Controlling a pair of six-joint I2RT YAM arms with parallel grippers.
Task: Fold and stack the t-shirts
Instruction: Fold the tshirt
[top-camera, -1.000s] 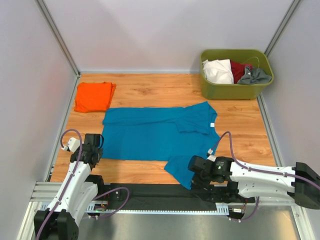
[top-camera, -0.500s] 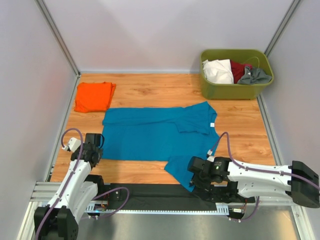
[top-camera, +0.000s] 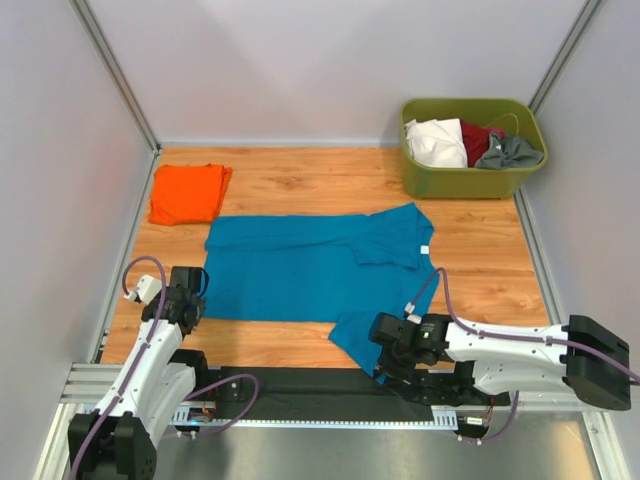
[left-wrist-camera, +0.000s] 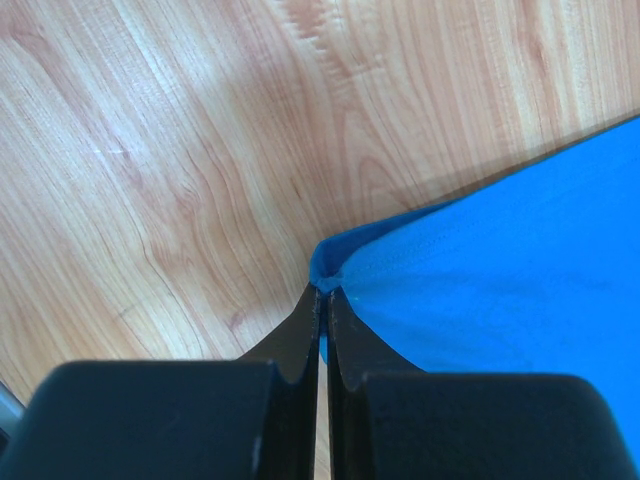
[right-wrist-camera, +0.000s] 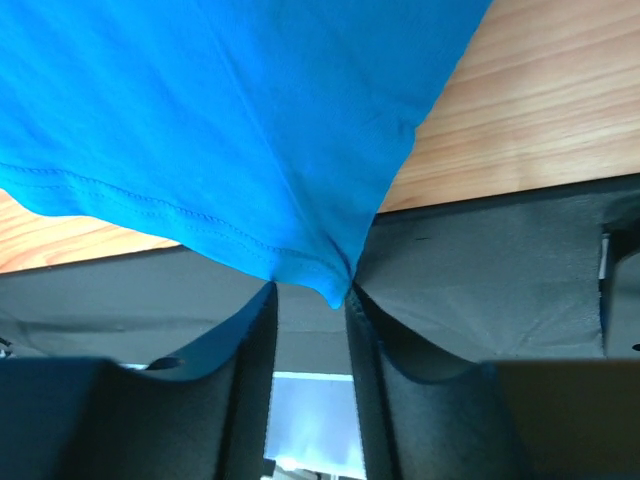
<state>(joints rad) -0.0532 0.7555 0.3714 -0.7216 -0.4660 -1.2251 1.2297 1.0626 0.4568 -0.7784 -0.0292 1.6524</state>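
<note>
Pinching: left gripper (left-wrist-camera: 322, 290) clamped tight on near-left hem corner of teal t-shirt (top-camera: 300, 270), spread flat mid-table (top-camera: 300, 180) | right gripper (right-wrist-camera: 310, 292) jaws parted, sleeve tip in the gap, not gripped | sleeve corner overhangs black rail (top-camera: 300, 385) | orange t-shirt (top-camera: 188, 193) folded, far left | olive tub (top-camera: 450, 182) far right, heaped clothes (top-camera: 440, 142) partly hidden by one another

We record the table (top-camera: 300, 180) as pale wood-grain board, smooth with a soft sheen. The teal t-shirt (top-camera: 290, 270) is matt knit cloth with a stitched hem. The orange t-shirt (top-camera: 187, 193), beyond its left end, is also matt cloth. The tub (top-camera: 460, 180) is smooth olive plastic. The left gripper (left-wrist-camera: 322, 292) has matt black fingers (left-wrist-camera: 295, 345).
</note>
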